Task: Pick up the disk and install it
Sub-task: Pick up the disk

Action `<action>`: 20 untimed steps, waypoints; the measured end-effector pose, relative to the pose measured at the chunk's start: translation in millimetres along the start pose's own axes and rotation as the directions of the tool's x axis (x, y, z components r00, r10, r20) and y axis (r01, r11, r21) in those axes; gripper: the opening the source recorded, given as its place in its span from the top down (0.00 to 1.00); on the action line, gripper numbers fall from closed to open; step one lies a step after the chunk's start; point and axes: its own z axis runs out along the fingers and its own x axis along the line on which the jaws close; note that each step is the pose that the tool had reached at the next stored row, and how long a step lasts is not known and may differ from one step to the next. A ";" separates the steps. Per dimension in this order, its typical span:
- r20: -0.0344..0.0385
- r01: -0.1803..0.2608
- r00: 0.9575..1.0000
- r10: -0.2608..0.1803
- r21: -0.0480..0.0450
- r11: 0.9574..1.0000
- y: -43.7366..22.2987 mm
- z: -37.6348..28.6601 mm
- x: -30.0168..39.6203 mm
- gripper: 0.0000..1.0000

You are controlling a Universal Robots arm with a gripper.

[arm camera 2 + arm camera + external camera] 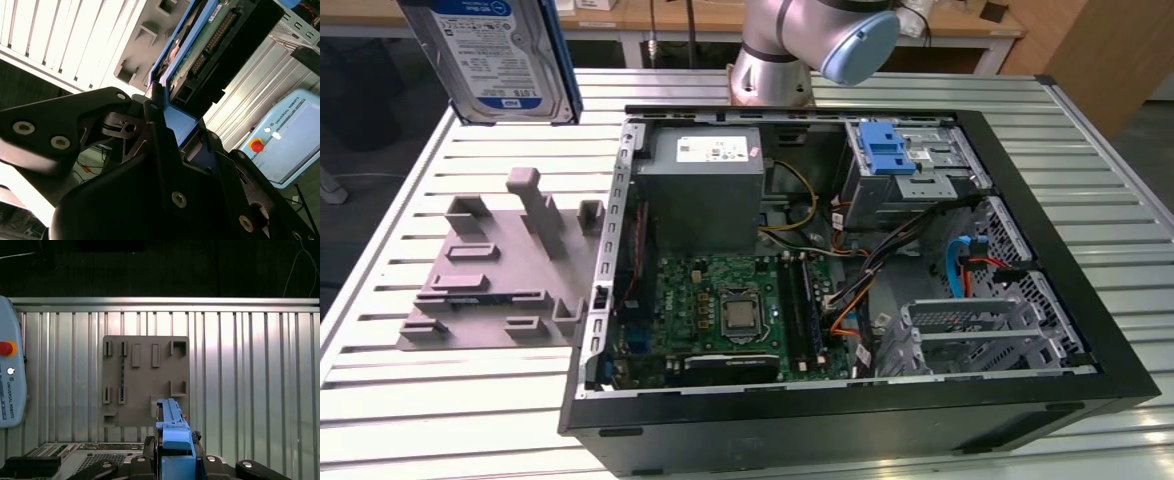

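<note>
The disk [500,60] hangs upright in the air above the table's far corner at the exterior view's left, its white-and-blue label facing the camera and a blue frame along its edge. In the second wrist view the black gripper [165,107] is shut on the blue frame of the disk [210,45], whose green circuit board shows. The first wrist view looks down along the edge-on disk [172,425], clamped by the gripper [175,447], with a grey fixture plate [145,380] directly below.
The grey fixture plate [494,265] with upright pegs lies beside an open computer case [607,300]. Inside are a grey power supply [707,185], a motherboard [734,315] and a metal cage with blue latch [901,155]. The arm's base [774,70] stands behind. A teach pendant [10,385] lies nearby.
</note>
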 end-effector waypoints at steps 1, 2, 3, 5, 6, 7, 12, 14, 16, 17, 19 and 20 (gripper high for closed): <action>0.000 0.000 1.000 0.000 0.000 1.000 0.0 0.0 0.0 0.64; 0.000 0.000 1.000 0.000 0.000 1.000 0.0 0.0 0.0 0.64; 0.000 0.000 1.000 0.000 0.000 1.000 0.0 0.0 0.0 0.64; 0.000 0.000 1.000 0.000 0.000 1.000 -0.2 0.0 0.0 0.64; 0.000 0.000 1.000 0.000 0.000 1.000 -0.6 0.0 0.0 0.64; 0.000 0.000 1.000 0.000 0.000 1.000 -1.3 -0.1 0.0 0.64; 0.000 0.000 1.000 0.000 0.000 1.000 -6.9 -0.2 -0.1 0.64; 0.000 0.000 1.000 0.000 0.000 1.000 -8.9 -0.1 -0.1 0.64; 0.000 0.000 1.000 0.000 0.000 1.000 -9.0 0.0 1.0 0.64; 0.000 0.000 1.000 0.000 0.000 1.000 -9.2 -0.1 2.1 0.64; 0.000 0.000 1.000 0.000 0.000 1.000 -9.3 -0.1 5.6 0.64; 0.000 0.000 1.000 0.000 0.000 1.000 -9.4 -0.1 7.5 0.64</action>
